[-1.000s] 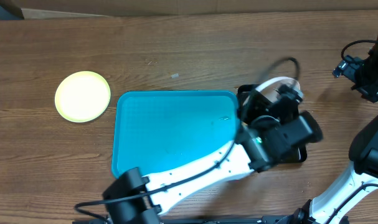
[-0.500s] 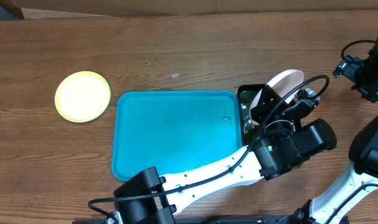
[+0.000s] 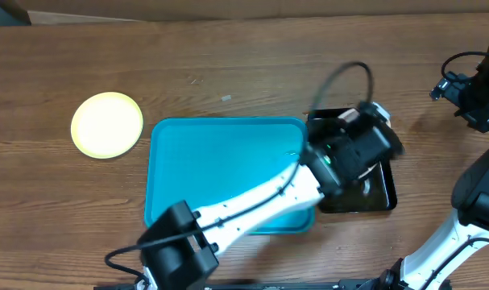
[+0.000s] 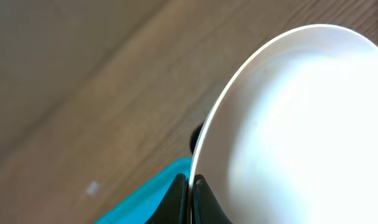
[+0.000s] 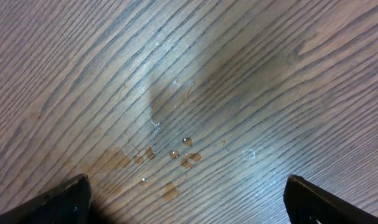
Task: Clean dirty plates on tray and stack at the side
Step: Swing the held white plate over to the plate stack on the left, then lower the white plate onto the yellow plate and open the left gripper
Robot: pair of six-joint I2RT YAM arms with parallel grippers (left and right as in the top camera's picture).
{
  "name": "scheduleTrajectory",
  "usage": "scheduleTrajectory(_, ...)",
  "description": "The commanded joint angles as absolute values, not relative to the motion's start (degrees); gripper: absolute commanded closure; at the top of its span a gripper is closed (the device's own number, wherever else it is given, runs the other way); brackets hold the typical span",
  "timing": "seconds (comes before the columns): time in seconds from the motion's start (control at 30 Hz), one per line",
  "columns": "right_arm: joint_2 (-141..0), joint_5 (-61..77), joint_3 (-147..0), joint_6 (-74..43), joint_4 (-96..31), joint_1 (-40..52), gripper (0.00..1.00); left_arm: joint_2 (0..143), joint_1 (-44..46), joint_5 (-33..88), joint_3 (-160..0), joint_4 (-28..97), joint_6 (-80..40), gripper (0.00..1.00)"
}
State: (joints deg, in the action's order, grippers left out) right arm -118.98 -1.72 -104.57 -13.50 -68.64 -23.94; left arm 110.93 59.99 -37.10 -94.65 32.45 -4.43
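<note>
Two plates show right now. One is a white plate (image 4: 301, 124), which fills the right side of the left wrist view. It stands up on its edge, tilted. The other is a yellow plate (image 3: 107, 124), which lies flat on the table (image 3: 228, 56) in the upper left of the overhead view, well apart from the rest.

At the bottom of the wrist view, the left gripper (image 4: 190, 190) pinches the rim of the white plate, with its jaws closed tight on that thin edge. From above, this gripper hangs over the black tray (image 3: 373, 197), which sits just right of the blue tray (image 3: 220, 169). The blue tray has no plates on it.

I think the white plate is getting its wash over the black tray. To do it well, the pinch must stay firm, because a wet rim can slip. The plate should drip over the black tray first. Then it can go slowly across to the yellow plate and be laid flat on top.

The right gripper (image 5: 187, 193) is spread wide and holds nothing. It hangs over bare wood with small drops (image 5: 176, 154) on it.
</note>
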Motion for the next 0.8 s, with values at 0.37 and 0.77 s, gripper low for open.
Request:
scheduleTrajectory(0.37, -117.8, -1.8, -105.4, -13.7, -68.6, -23.8, 0.00, 101.0, 20.9, 17.8, -95.8, 46.4, -17.7, 0.96)
scheduleTrajectory(0.77, -117.8, -1.8, -105.4, -13.7, -68.6, -23.8, 0.00, 101.3, -17.2, 15.7, -95.5, 58.7, -18.3, 0.96)
